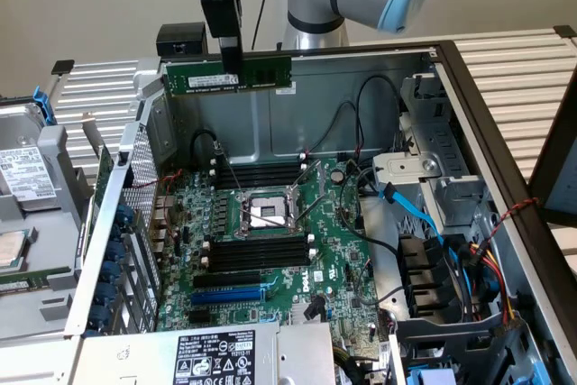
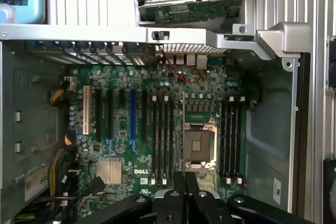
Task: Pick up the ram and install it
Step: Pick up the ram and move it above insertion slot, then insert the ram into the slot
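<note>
The ram (image 1: 261, 74), a long green stick with a white label, hangs level high above the open computer case, in front of its back wall. My black gripper (image 1: 232, 65) comes down from above and is shut on the stick near its middle. In the wrist view the ram (image 2: 183, 129) shows edge-on as a thin line running out from my gripper (image 2: 185, 181), over the CPU socket (image 2: 198, 145). Black memory slots with white end clips lie on both sides of the socket (image 1: 264, 214), one bank behind it (image 1: 261, 171) and one in front (image 1: 261, 254).
A blue expansion slot (image 1: 230, 295) lies in front of the nearer slots. Cables and drive cages (image 1: 433, 250) crowd the case on the exterior view's right. A green card (image 2: 189, 10) rests outside the case wall. The power supply label (image 1: 212, 358) sits at the front.
</note>
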Controlling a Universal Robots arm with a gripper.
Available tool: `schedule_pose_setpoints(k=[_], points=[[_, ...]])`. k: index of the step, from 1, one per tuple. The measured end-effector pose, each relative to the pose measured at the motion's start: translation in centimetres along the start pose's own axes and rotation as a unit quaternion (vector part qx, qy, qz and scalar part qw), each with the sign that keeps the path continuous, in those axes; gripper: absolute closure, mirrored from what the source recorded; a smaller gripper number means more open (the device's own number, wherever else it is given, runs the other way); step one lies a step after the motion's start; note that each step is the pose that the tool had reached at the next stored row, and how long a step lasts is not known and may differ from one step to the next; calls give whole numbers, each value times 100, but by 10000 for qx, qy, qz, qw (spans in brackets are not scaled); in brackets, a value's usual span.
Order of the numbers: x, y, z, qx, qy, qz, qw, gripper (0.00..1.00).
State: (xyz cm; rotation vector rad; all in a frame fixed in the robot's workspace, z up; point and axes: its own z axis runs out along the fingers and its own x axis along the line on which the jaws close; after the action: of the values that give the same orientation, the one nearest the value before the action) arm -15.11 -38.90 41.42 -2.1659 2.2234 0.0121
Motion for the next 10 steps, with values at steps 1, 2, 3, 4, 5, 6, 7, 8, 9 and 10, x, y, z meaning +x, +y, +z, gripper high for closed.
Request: schedule_pose_setpoints(k=[1,2,3,4,5,6,7,8,9,10], points=[[-16,-11,6,0,1,1,10000,88],[-33,-25,11,0,3,1,10000,88],[-45,-35,13,0,4,1,10000,88],[-47,-38,13,-1,10,1,10000,88],[-47,-38,13,0,9,1,10000,88],[-47,-38,13,-1,10,1,10000,88],[-47,-38,13,-2,10,1,10000,88],[-47,-38,13,-3,10,1,10000,88],[-47,-38,14,-5,9,1,10000,88],[-47,-38,14,-5,9,1,10000,88]])
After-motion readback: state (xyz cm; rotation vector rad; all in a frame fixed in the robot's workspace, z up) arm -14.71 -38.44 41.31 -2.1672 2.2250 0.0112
